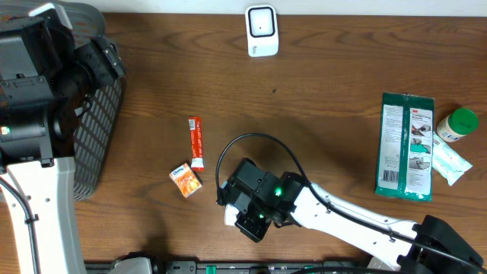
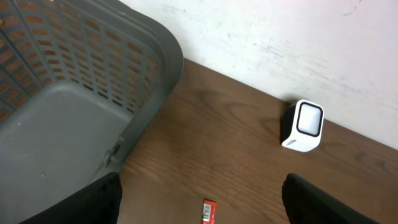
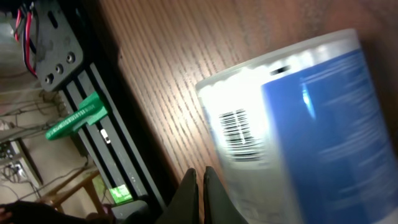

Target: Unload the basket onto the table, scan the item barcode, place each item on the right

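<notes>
A white and blue item [image 3: 311,112] fills the right wrist view, blurred, with a black barcode [image 3: 239,129] on its white end. It lies on the wooden table, just to the left of my right gripper [image 3: 199,172], whose fingers are shut together with nothing between them. From overhead only a white corner of the item [image 1: 230,216] shows beside the right wrist. The white scanner [image 1: 261,30] stands at the table's far edge. My left gripper [image 2: 202,183] hangs open above the table by the basket, holding nothing.
A grey basket [image 1: 99,144] stands at the left. A red sachet [image 1: 196,142] and a small orange box [image 1: 186,180] lie mid-table. At the right are a green package [image 1: 407,144], a green-capped bottle [image 1: 456,125] and a white packet [image 1: 450,164]. The table's front edge [image 3: 134,106] is close.
</notes>
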You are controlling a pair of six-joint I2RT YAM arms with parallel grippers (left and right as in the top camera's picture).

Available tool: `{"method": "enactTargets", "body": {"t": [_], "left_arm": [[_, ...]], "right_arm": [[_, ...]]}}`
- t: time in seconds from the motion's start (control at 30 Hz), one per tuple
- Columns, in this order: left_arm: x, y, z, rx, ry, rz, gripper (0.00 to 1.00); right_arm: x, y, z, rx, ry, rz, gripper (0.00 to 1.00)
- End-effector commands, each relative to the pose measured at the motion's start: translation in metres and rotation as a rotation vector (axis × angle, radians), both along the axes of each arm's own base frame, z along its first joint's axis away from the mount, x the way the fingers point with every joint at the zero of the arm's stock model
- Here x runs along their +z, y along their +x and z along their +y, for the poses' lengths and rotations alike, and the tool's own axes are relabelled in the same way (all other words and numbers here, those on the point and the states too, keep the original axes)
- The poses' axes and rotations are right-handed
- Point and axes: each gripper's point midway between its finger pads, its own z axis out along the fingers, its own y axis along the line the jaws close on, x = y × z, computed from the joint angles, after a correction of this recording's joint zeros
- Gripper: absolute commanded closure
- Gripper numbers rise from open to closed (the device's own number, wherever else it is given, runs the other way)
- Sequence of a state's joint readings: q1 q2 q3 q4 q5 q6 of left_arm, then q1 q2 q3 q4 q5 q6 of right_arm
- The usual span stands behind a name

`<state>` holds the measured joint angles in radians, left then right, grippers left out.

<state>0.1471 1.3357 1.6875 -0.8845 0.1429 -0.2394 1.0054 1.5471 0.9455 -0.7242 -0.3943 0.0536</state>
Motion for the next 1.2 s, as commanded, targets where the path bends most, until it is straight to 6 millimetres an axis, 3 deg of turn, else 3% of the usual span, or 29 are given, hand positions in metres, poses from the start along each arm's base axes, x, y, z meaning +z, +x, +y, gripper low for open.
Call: {"method": "enactTargets", "body": {"t": [0.0,0.27,0.37,0.5,0.6,0.67,0.77,0.93,1.03,1.17], "left_arm": [[-0.001,0.001,0.002,0.009,0.001,0.002,0.17],[0.0,0.001,0.002,0.009,0.001,0.001,0.17],[-0.001,0.001,0.002,0.009,0.001,0.001,0.17],[-0.001,0.001,0.002,0.009,0.001,0.001,0.17],[-0.001,0.001,0.002,0.009,0.001,0.002,0.17],[-0.001,0.001,0.002,0.009,0.001,0.001,0.17],[-0.001,0.001,0.002,0.009,0.001,0.002,0.17],[-0.001,0.001,0.002,0.009,0.001,0.002,0.17],[-0.001,0.001,0.002,0.009,0.001,0.002,0.17],[-0.001,0.001,0.002,0.009,0.001,0.002,0.17]], "right_arm": [[0.001,-0.001,0.0,-0.017,0.011,0.027,0.99],[0.0,0.002,0.0,-0.022,0.009,0.014,0.99],[0.015,0.013,0.011,-0.039,0.079,0.022,0.99],[0.058,0.045,0.023,-0.102,0.188,0.041,0.99],[0.072,0.081,0.003,-0.251,0.136,0.015,0.99],[0.065,0.103,-0.023,-0.376,0.066,0.007,0.99],[0.047,0.114,-0.044,-0.472,0.035,0.054,0.99],[0.015,0.116,-0.053,-0.521,0.06,0.079,0.99],[0.012,0.119,-0.056,-0.551,0.06,0.082,0.99],[0.004,0.115,-0.075,-0.699,-0.034,0.155,0.99]]}}
